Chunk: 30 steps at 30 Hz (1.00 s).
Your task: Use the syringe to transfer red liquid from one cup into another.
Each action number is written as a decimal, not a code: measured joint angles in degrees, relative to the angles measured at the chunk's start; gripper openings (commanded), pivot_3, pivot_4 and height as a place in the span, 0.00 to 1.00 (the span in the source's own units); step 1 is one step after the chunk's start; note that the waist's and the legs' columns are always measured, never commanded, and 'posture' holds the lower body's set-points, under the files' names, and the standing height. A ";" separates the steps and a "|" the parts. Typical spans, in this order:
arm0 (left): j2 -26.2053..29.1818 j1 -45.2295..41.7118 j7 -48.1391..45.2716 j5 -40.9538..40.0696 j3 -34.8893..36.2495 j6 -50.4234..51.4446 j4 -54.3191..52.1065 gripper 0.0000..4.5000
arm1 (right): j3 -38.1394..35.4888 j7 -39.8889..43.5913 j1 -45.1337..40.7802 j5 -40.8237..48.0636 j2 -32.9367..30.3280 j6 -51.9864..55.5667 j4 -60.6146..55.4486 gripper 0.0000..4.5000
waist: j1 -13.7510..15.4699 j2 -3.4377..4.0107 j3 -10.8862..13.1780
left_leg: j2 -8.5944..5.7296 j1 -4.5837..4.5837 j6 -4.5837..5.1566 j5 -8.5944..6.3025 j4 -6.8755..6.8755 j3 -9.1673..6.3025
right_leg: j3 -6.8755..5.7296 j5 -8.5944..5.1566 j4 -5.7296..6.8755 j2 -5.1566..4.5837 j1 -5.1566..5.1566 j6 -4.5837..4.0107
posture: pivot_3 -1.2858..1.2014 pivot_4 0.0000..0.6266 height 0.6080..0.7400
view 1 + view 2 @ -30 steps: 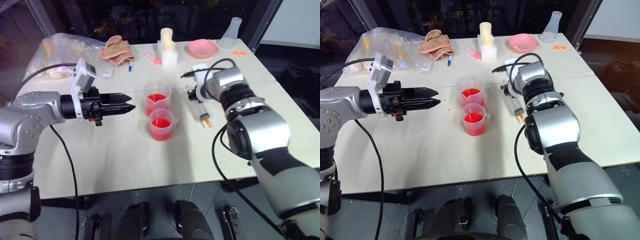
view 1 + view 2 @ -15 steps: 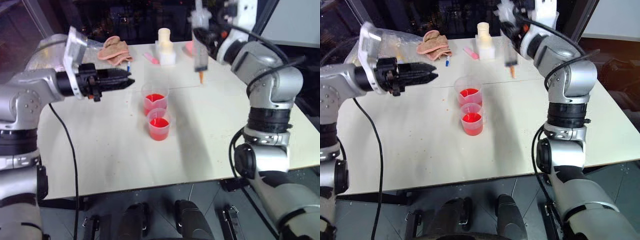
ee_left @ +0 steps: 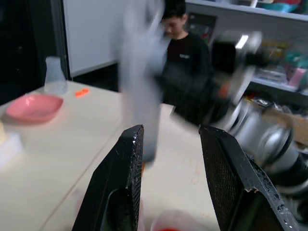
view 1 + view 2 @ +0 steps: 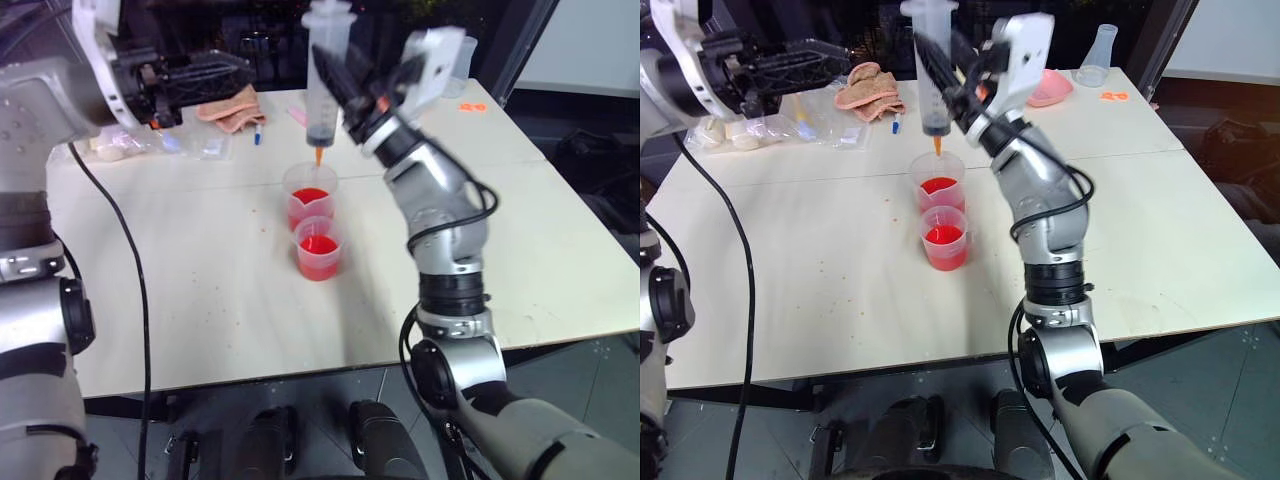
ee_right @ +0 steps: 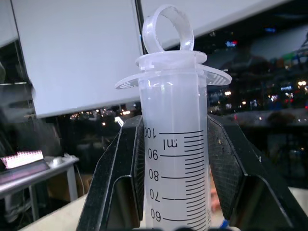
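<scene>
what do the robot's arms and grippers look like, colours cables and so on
Both arms are silver-grey metal with rounded segments and black joint bands. A thin black cable hangs along each. The left gripper and right gripper each have two black wedge-shaped fingers with finely textured inner pads. A white boxy camera block sits at each wrist.

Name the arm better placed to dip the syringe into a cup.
Right. Its hand grips the syringe upright, orange tip just above the far cup. The left hand is open, off to the side.

arms: silver-grey rounded metal shells, black joint rings
cables: thin black, looping along both arms
wrists: white boxy camera housings
fingers: black, textured inner pads
</scene>
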 measured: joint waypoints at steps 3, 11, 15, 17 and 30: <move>0.19 0.05 -0.36 0.08 -0.04 1.26 0.47 0.43 | 0.67 -0.40 0.09 -1.97 1.08 -6.57 4.86 0.29 | 0.01 0.00 0.00 | 0.00 -0.01 -0.02 0.01 0.00 -0.01 | 0.00 0.00 0.01 0.00 -0.01 0.00 | 0.52 0.24 1.00; 0.23 -0.97 -0.62 0.62 -0.73 2.99 0.75 0.43 | 3.13 -1.31 2.27 -6.70 3.06 -19.29 14.66 0.29 | 0.09 0.00 0.00 | 0.00 0.00 -0.06 0.03 -0.01 -0.04 | 0.01 0.00 0.00 0.00 -0.01 0.00 | 0.52 0.24 1.00; 0.18 -0.97 -1.31 1.18 -1.28 3.03 0.75 0.43 | 4.03 -1.79 4.15 -7.98 3.50 -22.10 16.20 0.29 | 0.04 0.00 0.00 | 0.00 0.00 -0.08 0.04 -0.03 -0.05 | 0.02 0.00 0.01 0.01 -0.02 0.00 | 0.52 0.24 1.00; 0.06 -0.98 -1.59 1.58 -1.47 3.03 0.87 0.43 | 4.65 -2.07 5.42 -8.66 3.67 -23.37 16.25 0.29 | 0.04 0.00 0.00 | 0.00 0.00 -0.09 0.05 -0.03 -0.06 | 0.02 0.00 0.01 0.02 -0.02 -0.01 | 0.52 0.24 1.00; -1.44 -0.27 -3.04 4.75 -4.41 2.41 1.32 0.43 | 7.92 -2.69 11.41 -11.04 4.51 -24.22 16.28 0.29 | 0.05 0.00 0.00 | 0.00 0.01 -0.11 0.06 -0.03 -0.07 | 0.04 -0.01 0.02 0.06 -0.01 -0.01 | 0.52 0.24 1.00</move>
